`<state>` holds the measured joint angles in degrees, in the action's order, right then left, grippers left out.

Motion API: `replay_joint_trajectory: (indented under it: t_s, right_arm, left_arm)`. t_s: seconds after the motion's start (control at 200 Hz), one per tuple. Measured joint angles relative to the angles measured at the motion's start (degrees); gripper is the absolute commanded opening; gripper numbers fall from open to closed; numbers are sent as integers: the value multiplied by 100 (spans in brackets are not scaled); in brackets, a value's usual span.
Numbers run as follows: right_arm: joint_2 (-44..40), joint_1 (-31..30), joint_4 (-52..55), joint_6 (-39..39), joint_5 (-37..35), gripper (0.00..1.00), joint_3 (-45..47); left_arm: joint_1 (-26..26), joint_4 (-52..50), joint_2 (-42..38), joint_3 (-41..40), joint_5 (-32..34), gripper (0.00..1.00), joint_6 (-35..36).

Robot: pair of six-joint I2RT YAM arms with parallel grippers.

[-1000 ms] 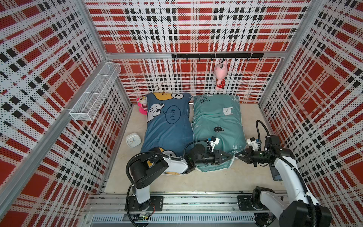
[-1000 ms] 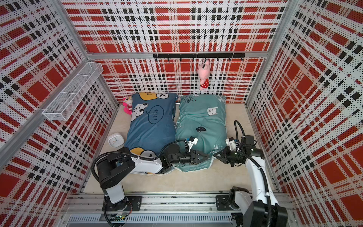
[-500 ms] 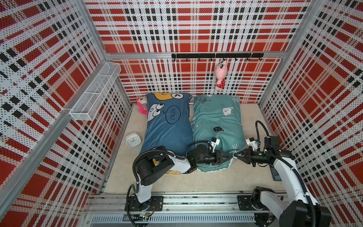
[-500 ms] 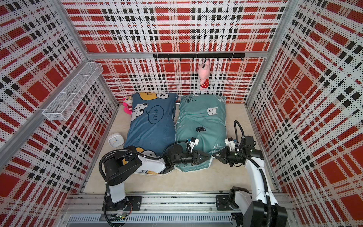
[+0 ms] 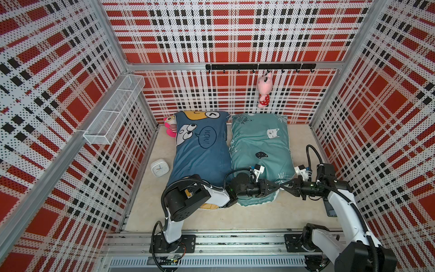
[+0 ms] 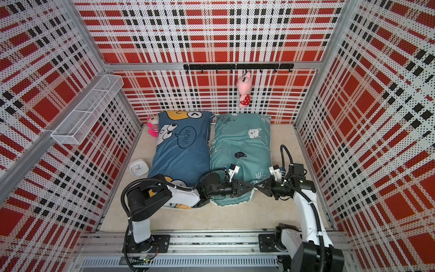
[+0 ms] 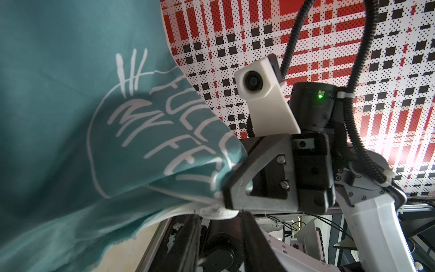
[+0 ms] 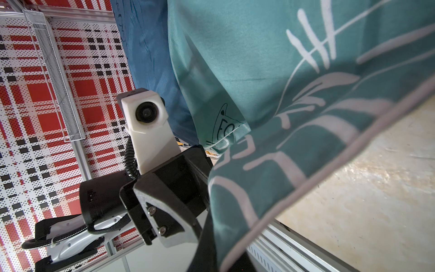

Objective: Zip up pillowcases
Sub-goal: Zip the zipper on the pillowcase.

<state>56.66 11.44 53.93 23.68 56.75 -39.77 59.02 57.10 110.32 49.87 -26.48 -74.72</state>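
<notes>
Lying flat on the floor (image 5: 259,216), the teal pillowcase (image 5: 261,146) sits just beside the dark blue pillowcase (image 5: 202,160). The right gripper (image 5: 283,186), fingers pressed together, pinches its near right corner, probably to anchor the seam taut. Facing it, the left gripper (image 5: 275,186) meets that same corner. Its fingers (image 7: 193,235) stand apart astride the white edge, likely to catch the zipper pull, which I cannot make out.
</notes>
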Motion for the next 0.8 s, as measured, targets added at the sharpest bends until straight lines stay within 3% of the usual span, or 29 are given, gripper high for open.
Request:
replay_joint_trajectory:
  t_s: [0.461, 0.591, 0.802]
  right_arm:
    - [-37, 0, -33, 7, 31, 0, 46]
    - [-46, 0, -68, 26, 61, 0, 63]
    - [-101, 0, -107, 61, 83, 0, 149]
  left_arm:
    - [31, 35, 140, 35, 26, 49, -9]
    - [31, 35, 175, 59, 42, 49, -9]
    - [33, 37, 208, 216, 66, 38, -24]
